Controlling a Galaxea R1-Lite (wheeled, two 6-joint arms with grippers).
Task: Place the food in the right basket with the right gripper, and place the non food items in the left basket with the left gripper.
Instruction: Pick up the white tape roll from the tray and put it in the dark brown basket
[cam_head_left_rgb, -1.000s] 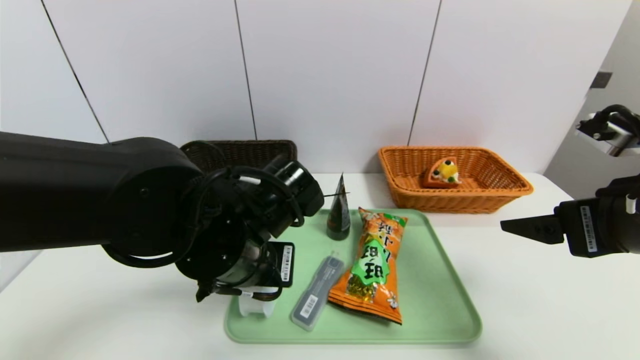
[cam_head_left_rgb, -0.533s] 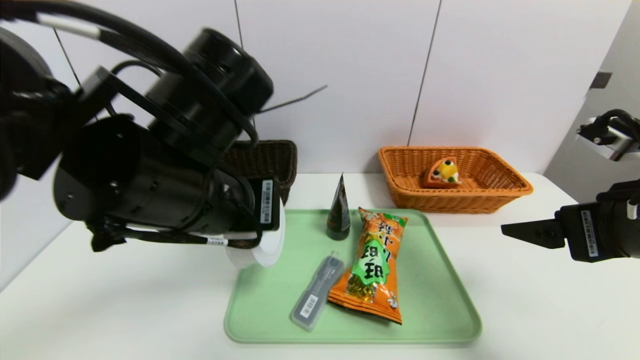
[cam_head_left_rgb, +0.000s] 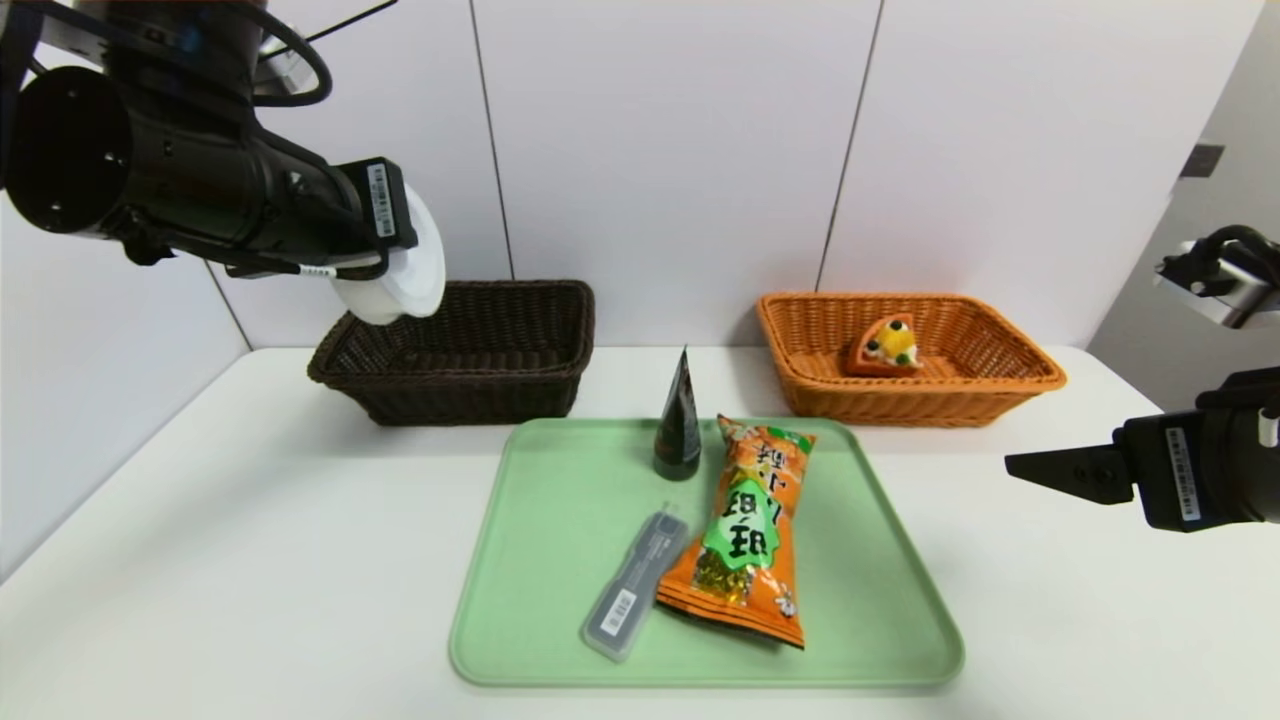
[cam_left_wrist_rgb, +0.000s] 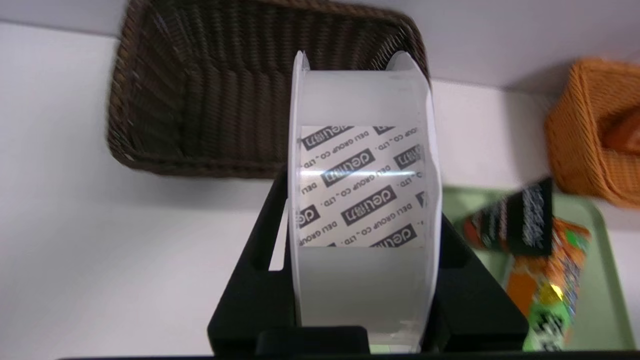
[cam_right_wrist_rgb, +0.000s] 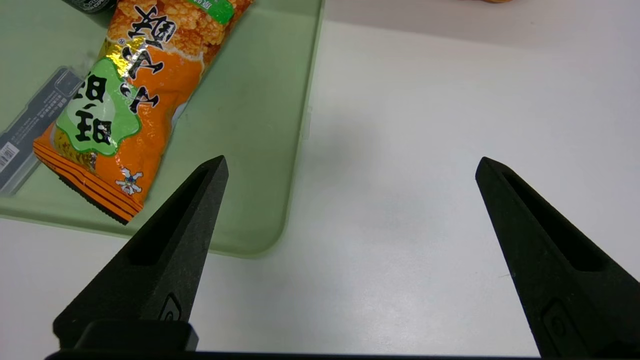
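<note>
With the left gripper's (cam_left_wrist_rgb: 362, 210) fingers closed on the white roll (cam_head_left_rgb: 405, 270) above the near side of the dark basket (cam_head_left_rgb: 480, 400), and the right gripper (cam_right_wrist_rgb: 351, 162) wide open and empty beside the tray (cam_head_left_rgb: 930, 640), centre the roll, then lower before releasing.

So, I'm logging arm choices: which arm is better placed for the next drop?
Left, I'd judge. The left gripper grips the white tape roll near the dark brown basket; the right gripper is open and empty beside the tray.
</note>
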